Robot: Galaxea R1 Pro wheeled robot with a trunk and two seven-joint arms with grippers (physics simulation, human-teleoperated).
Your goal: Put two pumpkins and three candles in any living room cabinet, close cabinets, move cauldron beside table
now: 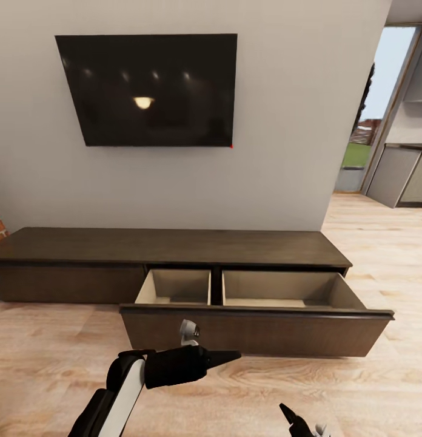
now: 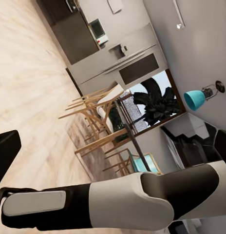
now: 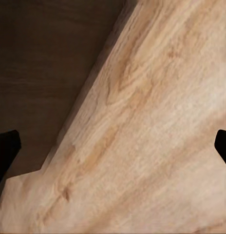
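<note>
A long, low dark brown wood-grain cabinet (image 1: 174, 246) is running along the base of a pale grey wall (image 1: 284, 152) in the head view, standing on a light wood-plank floor (image 1: 47, 358). Its wide right-hand drawer (image 1: 253, 331) is standing pulled out over the floor, showing two tan compartments split by a dark divider, both bare inside; the left drawer front is sitting flush. A flat black rectangular screen (image 1: 147, 88) is hanging on the wall above the cabinet. To the right, a doorway is opening onto grey kitchen units (image 1: 396, 173) and a strip of green outdoors.

The left gripper (image 1: 226, 357), black and pointed on a white and black arm, is hovering just in front of the open drawer's face, and whether it is parted or closed cannot be told. The right gripper (image 3: 113, 146) is pointing down at the floor beside the cabinet's dark front, its two black fingertips (image 3: 6, 151) spread wide apart with nothing between them.

In the left wrist view, slim-legged wooden chairs (image 2: 96, 114) are standing beyond the arm, near a teal lamp (image 2: 195, 99).
</note>
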